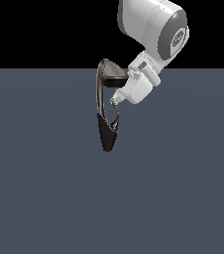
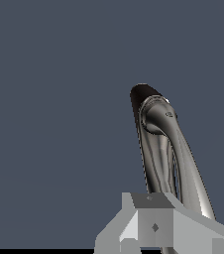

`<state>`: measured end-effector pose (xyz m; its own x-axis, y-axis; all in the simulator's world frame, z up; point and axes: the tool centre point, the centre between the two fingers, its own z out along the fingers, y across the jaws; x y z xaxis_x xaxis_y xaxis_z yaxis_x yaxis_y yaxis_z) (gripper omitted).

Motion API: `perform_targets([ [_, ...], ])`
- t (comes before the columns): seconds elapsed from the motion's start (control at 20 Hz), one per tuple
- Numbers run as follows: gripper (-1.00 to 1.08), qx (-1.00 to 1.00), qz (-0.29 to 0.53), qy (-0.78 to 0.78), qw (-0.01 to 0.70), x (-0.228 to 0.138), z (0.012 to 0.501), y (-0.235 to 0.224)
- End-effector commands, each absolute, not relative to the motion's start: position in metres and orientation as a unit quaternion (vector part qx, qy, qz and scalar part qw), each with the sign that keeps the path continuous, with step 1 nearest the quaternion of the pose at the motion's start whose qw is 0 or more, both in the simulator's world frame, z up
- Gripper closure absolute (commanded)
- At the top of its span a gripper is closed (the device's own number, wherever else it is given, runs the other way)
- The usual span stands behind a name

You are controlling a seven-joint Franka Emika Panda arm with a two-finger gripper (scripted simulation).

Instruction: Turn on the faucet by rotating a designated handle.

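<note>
The faucet (image 1: 102, 99) stands upright in the middle of the exterior view, with a dark tapered base (image 1: 107, 136), a thin neck and a wide hooded head (image 1: 111, 73). Its handle (image 1: 116, 115), a thin silvery curved lever, branches off the lower body on the exterior view's right. My gripper (image 1: 115, 101) reaches in from the upper right, just under the head, with its tip at the handle's upper end. The jaws' gap does not show. The wrist view looks down along the faucet (image 2: 156, 144), with grey fingers (image 2: 153, 225) at the frame's edge close to its metal tubes.
A flat dark blue-grey floor (image 1: 44, 188) spreads around the faucet. My white arm's large link (image 1: 156, 27) hangs above and to the exterior view's right of the faucet head.
</note>
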<state>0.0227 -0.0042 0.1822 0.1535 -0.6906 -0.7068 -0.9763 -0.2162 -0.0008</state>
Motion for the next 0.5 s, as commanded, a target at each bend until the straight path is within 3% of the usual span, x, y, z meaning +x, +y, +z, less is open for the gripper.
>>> perform_targets([
  [0.0,1.08,-0.721,0.298,0.578,0.24,0.015,0.184,-0.004],
  [0.45,1.08,-0.719,0.293,0.582,0.241,0.001,0.185,-0.008],
])
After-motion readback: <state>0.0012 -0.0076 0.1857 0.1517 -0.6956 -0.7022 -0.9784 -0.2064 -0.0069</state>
